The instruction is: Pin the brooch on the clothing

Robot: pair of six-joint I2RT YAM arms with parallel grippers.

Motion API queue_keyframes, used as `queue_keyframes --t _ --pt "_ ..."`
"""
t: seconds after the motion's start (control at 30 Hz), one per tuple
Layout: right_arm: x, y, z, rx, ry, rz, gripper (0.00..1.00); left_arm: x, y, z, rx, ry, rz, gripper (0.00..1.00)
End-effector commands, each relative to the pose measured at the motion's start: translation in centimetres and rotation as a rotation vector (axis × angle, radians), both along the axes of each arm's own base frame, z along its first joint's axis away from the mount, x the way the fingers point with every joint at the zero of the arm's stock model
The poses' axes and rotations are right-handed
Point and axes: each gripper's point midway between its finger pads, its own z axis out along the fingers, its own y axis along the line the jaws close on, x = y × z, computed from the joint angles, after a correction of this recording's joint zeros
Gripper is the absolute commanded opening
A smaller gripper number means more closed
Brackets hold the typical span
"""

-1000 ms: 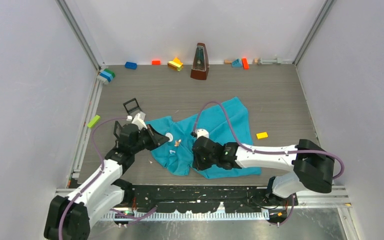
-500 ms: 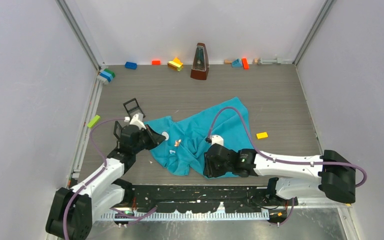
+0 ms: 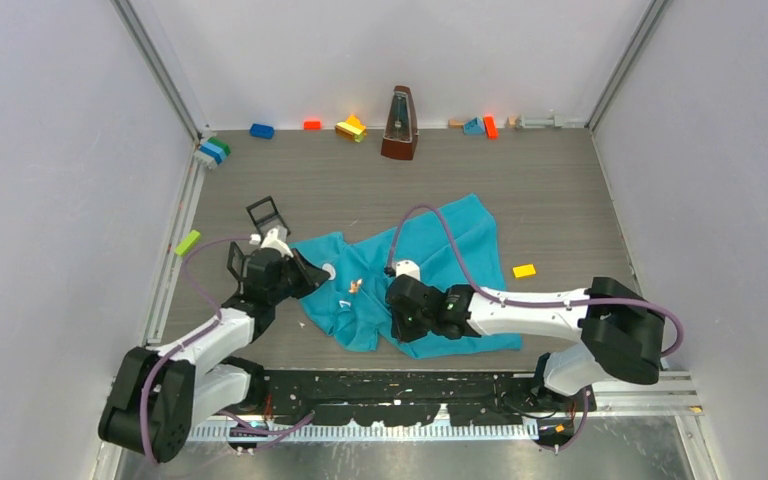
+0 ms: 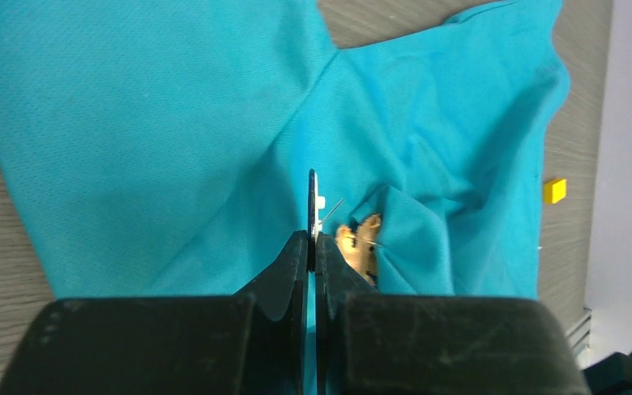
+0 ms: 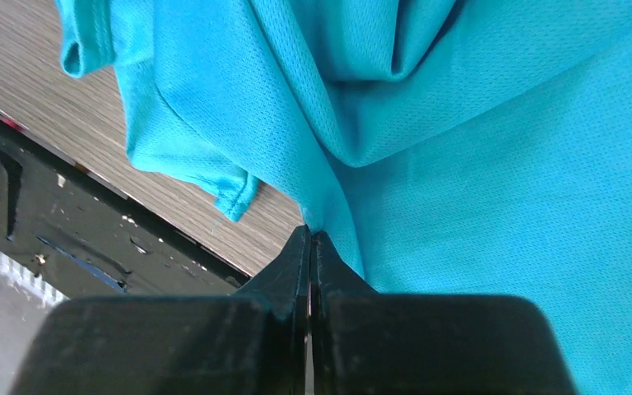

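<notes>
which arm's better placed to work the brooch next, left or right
Left. The left jaws clamp the brooch, a thin white disc, close beside the tan item on the shirt. The right jaws pinch a shirt fold, likely better for steadying the fabric.

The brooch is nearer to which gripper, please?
Left. The left gripper holds the brooch, a white disc; the right gripper pinches the shirt farther off.

Top external: high above the near edge, looking down on the whole table (image 3: 560, 200). Both wrist views: close-range, facing the T-shirt (image 3: 485, 240), which all three share.
</notes>
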Motion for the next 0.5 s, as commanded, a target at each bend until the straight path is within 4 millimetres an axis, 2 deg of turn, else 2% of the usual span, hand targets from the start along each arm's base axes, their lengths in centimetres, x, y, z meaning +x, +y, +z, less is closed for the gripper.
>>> queue_keyframes --t 0.0,0.1,0.23,0.37,0.47 --pt "-0.9 0.1 -0.1 0.005 0.038 0.016 0.01 1.4 1.0 -1.1 0.042 -0.043 0.041 0.0" --pt "-3.9 -2.2 -1.9 -0.022 0.142 0.015 0.0 1.2 1.2 -2.7 0.055 -0.017 0.051 0.0" --pt "-7.8 -4.4 -2.5 -0.026 0.284 0.007 0.0 1.3 1.4 -4.2 0.067 0.007 0.057 0.0" --pt "-10.2 -5.1 -2.1 -0.019 0.367 0.007 0.0 1.6 1.5 -5.0 0.082 0.02 0.061 0.0" --pt "-10.5 -5.4 -1.3 -0.018 0.37 0.005 0.01 1.9 1.5 -4.9 0.088 0.008 0.057 0.0"
